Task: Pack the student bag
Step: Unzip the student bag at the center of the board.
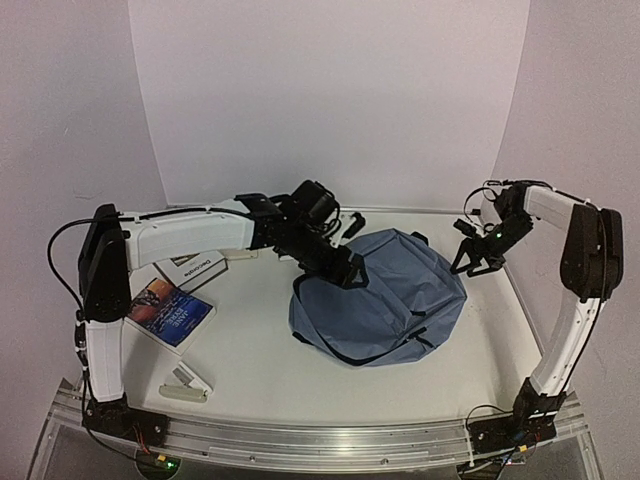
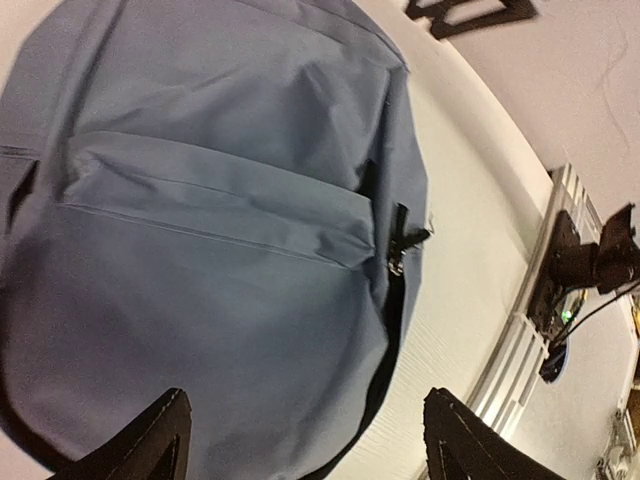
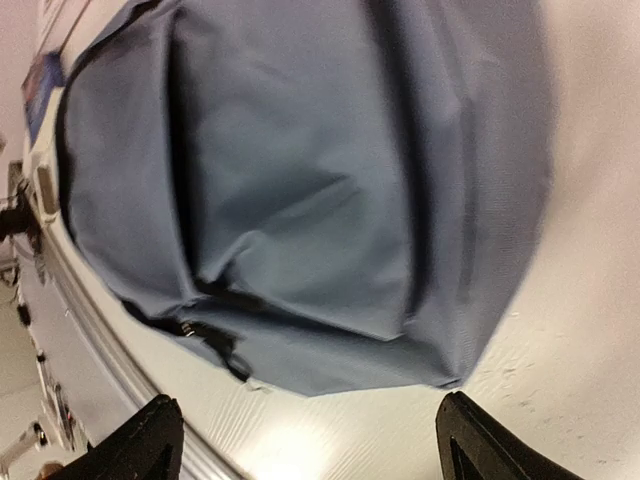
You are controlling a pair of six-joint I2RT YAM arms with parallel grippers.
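Note:
The student bag (image 1: 385, 295), blue-grey fabric with black zipper lines, lies flat in the middle of the table. It fills the left wrist view (image 2: 210, 220), front pocket and zipper pull showing, and the right wrist view (image 3: 300, 180). My left gripper (image 1: 345, 268) is open and empty, just over the bag's far-left edge; its fingertips (image 2: 150, 445) frame the fabric. My right gripper (image 1: 475, 262) is open and empty, beside the bag's right edge, above bare table; its fingertips (image 3: 140, 440) stand wide apart.
A book with a blue and red cover (image 1: 170, 312) lies at the left, with a white booklet (image 1: 195, 268) behind it. A small white object (image 1: 185, 385) lies near the front left. An aluminium rail (image 1: 320, 435) runs along the front edge.

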